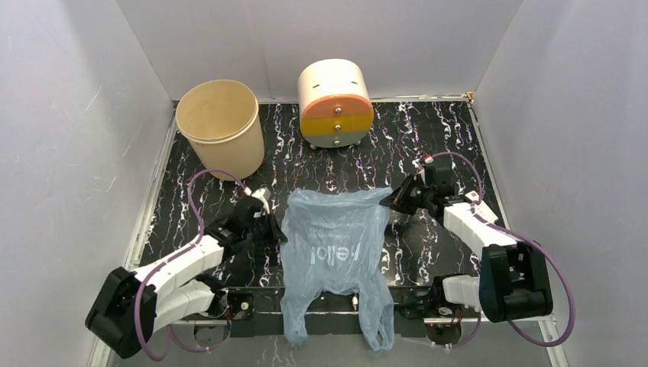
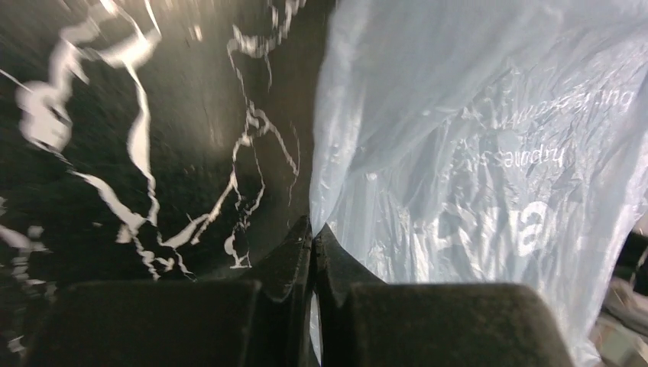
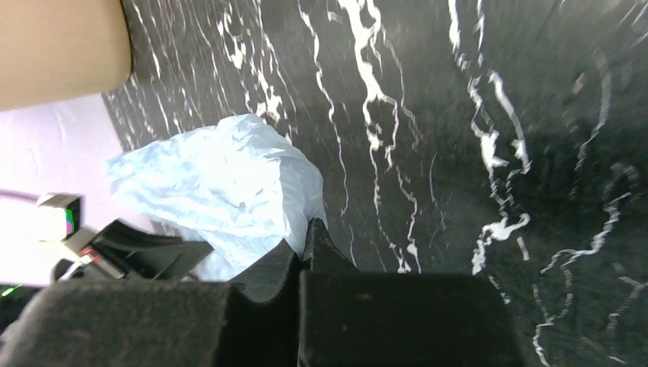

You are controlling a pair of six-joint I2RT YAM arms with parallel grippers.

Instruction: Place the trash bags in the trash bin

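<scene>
One trash bag (image 1: 332,245) is seen, spread out at the centre, its handles hanging toward 6 o'clock. It is judged thin, light and floppy, best pinched at the top corners; there the left gripper (image 2: 313,237) and right gripper (image 3: 307,233) are closed on its film. One trash bin (image 1: 229,149) is placed at 11 o'clock from it.

Your top camera looks down from above and behind the arms, far enough to take in the whole marbled table (image 1: 428,145). Your wrist cameras sit low and close, the left looking past the left gripper (image 2: 313,229), the right past the right gripper (image 3: 307,229) across the table. All three share the blue bag (image 1: 336,245).
</scene>
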